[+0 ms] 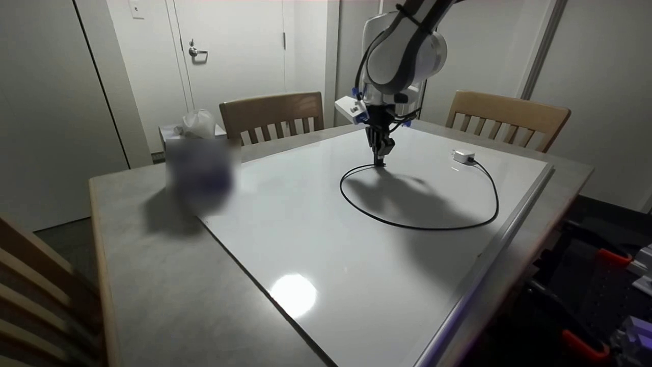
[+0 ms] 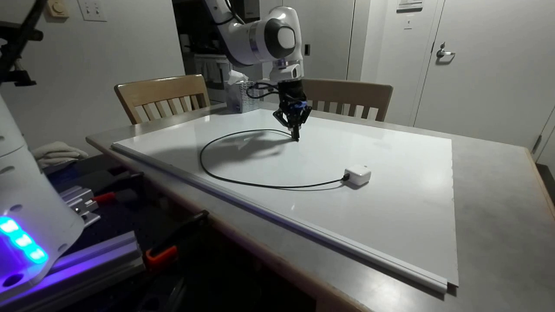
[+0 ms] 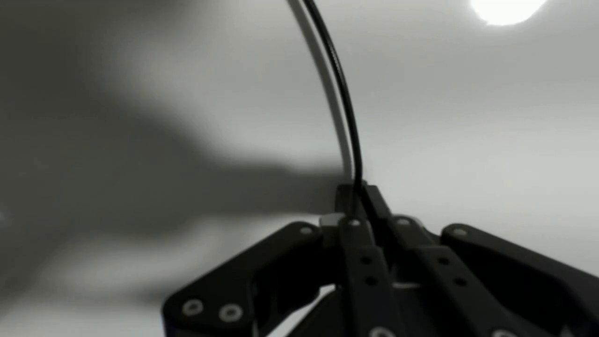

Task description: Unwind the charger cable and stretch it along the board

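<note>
Currently, one black two-fingered gripper points straight down with its jaws pressed together on one long thin black charger cable; whether its tips touch the surface below cannot be told. That surface is one large glossy white board, and the grip lies nearer its plain long edge than the opposite one, along which one silvery metal rail runs. From the jaws the cable runs in a single wide open curve that bows toward the railed edge and comes round to one small white plug block with rounded corners, a black connector seated in its side. The block rests on the board, toward the short edge farther from one patterned tissue box. That box stands on a wood-edged grey tabletop, just beside a corner of the board, white tissue rising from its top. Three wooden slat-backed chairs stand around the tabletop in an exterior view. Two orange-red clamp handles show past the tabletop's edge on the railed side in both exterior views. Beyond the chairs hangs one white paper sheet, its print too small to read.
</note>
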`<state>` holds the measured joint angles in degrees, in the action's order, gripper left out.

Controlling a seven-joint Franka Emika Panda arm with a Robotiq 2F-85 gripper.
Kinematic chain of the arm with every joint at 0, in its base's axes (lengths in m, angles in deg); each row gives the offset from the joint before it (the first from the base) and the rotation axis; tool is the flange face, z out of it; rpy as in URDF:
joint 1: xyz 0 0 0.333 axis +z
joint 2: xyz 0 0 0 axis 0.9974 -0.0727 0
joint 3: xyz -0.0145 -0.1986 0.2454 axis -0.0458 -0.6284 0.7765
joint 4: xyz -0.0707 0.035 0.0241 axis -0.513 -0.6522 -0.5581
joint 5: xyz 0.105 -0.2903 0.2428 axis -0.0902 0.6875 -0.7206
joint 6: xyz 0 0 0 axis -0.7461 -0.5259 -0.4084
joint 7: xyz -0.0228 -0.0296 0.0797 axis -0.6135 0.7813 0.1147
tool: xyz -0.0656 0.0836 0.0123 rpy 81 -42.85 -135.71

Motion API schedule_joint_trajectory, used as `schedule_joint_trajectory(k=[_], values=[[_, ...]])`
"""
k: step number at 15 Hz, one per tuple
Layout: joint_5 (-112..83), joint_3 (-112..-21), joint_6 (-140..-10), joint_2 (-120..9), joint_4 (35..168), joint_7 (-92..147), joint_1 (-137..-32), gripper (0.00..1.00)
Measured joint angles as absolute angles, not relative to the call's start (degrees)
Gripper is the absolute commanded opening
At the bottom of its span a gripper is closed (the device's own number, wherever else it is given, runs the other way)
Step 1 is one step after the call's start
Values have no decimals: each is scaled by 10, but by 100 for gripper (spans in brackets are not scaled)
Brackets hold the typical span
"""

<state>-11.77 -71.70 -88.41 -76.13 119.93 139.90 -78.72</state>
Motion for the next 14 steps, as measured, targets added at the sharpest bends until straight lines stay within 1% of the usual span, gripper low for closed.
schedule_joint_trajectory(k=[1, 4, 5, 10, 14], values=[[-118, -718, -858, -770, 1179, 1398, -785, 6], [-118, -719, -852, -773, 1172, 1398, -782, 6], [-118, -720, -852, -773, 1173, 1398, -782, 1], [-117, -715, -847, -773, 1168, 1382, -781, 1], [-115, -694, -843, -774, 1151, 1288, -779, 1]])
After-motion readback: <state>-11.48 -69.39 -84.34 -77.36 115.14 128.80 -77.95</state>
